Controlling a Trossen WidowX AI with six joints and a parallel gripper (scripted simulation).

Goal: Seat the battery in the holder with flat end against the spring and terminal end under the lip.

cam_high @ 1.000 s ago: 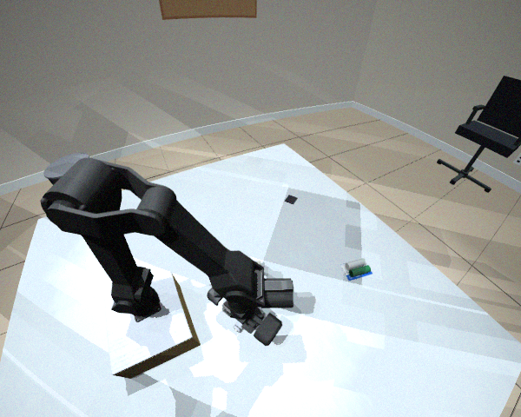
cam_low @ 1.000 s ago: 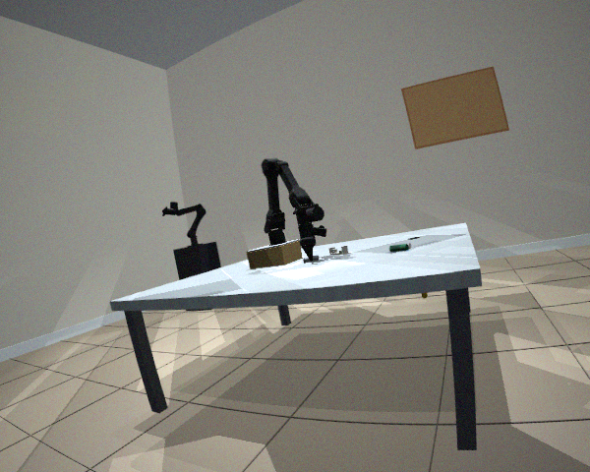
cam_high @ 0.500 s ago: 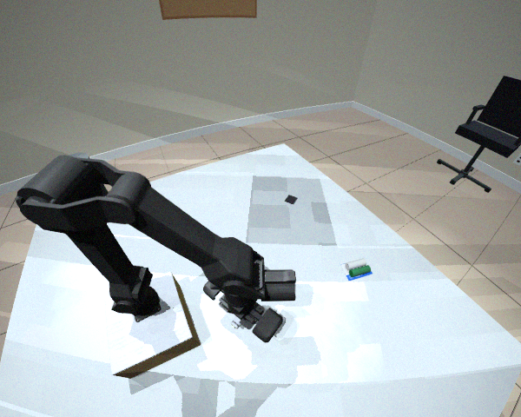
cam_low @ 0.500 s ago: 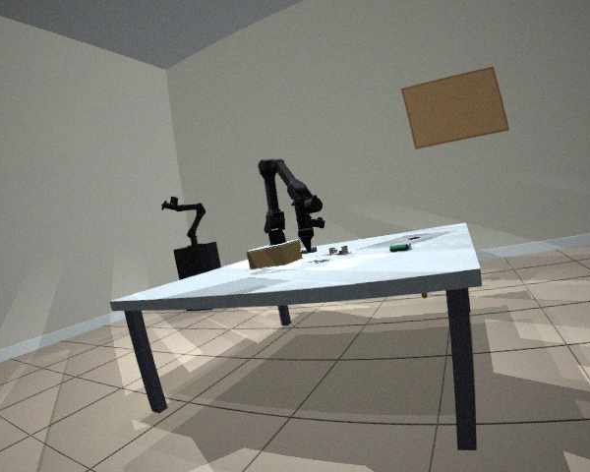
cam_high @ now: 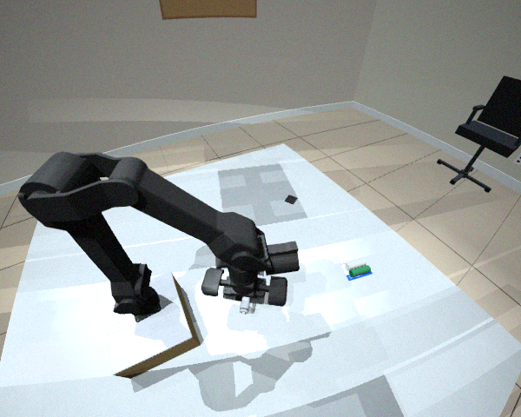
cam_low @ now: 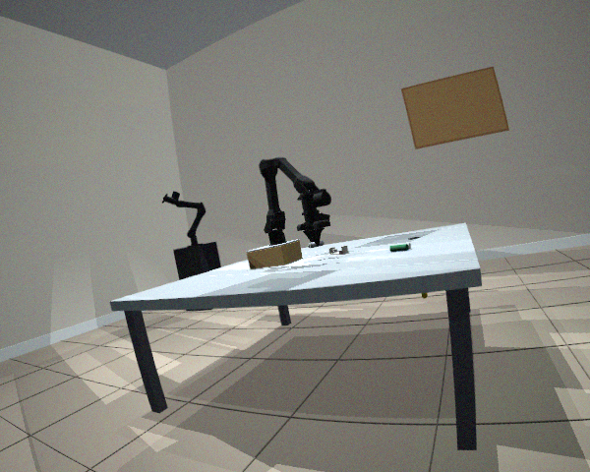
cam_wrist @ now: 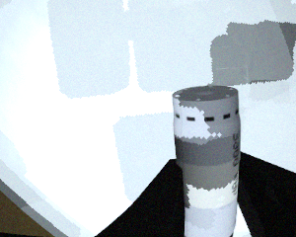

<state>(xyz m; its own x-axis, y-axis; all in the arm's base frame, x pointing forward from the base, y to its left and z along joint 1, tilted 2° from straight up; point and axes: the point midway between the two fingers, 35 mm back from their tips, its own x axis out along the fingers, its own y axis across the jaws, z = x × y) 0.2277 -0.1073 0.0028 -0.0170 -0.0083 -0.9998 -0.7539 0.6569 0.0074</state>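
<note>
Top: hand (cam_high: 244, 300) low over desk (cam_high: 386, 314), clenched on the battery (cam_high: 244, 307); lift straight, keep it level before carrying; holder (cam_high: 359, 271) close by, mostly hidden behind the hand; exterior: hand (cam_low: 313, 238) beside box (cam_low: 274, 254); wrist: battery (cam_wrist: 206, 168) pinched between narrowly parted dark fingers

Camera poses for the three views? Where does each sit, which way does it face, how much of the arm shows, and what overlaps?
Top: high above the table, angled down; whole arm, gripper shut on the battery.
Exterior: low, off the table's corner, looking up across it; whole arm, small and distant.
Wrist: on the gripper, looking along the fingers at the battery; only fingers show.
Shared: top and exterior both show the cardboard box, the green battery and the wall board.
</note>
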